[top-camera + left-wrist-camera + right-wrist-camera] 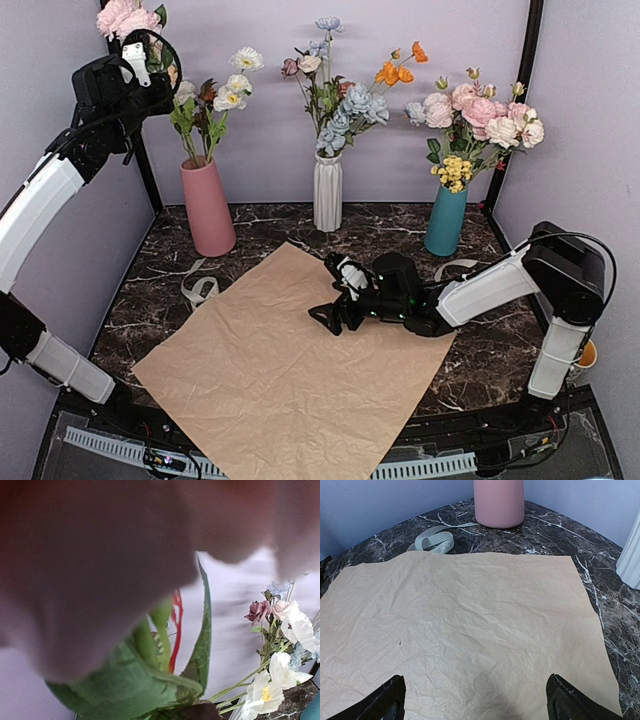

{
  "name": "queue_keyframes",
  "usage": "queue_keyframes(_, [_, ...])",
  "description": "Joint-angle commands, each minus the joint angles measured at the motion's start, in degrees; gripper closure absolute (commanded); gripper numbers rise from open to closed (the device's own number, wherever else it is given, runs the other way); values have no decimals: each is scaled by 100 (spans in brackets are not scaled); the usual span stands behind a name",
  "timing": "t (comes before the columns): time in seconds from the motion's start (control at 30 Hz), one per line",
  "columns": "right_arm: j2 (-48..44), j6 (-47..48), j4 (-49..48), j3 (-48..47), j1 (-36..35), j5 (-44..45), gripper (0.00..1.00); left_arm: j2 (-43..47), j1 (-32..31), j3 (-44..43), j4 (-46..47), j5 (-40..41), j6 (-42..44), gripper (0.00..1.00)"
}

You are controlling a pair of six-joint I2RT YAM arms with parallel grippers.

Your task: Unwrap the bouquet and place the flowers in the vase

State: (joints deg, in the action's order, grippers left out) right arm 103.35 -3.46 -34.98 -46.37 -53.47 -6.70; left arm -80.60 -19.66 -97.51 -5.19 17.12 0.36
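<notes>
Pink flowers [122, 17] clamped in the closed left gripper [143, 50] above the vase [207, 205], near the tabletop's far-left corner, likely need lowering stems-first; the right gripper [335, 295] gapes open.

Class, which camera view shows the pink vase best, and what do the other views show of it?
The top external view: the whole pink vase is visible, upright, with flowers in it. The right wrist view shows only its lower part. The left wrist view shows none of it, but shows flowers and leaves.
</notes>
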Motion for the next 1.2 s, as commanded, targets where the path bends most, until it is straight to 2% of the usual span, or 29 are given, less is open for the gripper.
queue_keyframes(0.0, [106,-25,-1,-188,-47,-44,3,-203,51,-258,-243,-16,-36,100])
queue_keyframes(0.4, [98,3,88,-238,-67,-18,3,-1703,446,-1275,-1258,-734,-400,100])
queue_keyframes(0.77, [89,12,141,-260,-84,-24,3,-2250,651,-1105,-1448,-843,-762,100])
queue_keyframes(0.9, [106,5,169,-282,-93,-37,3,-2179,669,-851,-1419,-897,-838,85])
queue_keyframes(0.97, [106,12,168,-283,-93,-38,3,-2127,665,-721,-1435,-942,-872,70])
queue_keyframes(1.07, [108,10,173,-285,-93,-44,2,-1970,667,-512,-1453,-1001,-944,53])
queue_keyframes(1.17, [145,3,179,-300,-97,-68,2,-1780,665,-305,-1421,-1038,-965,45])
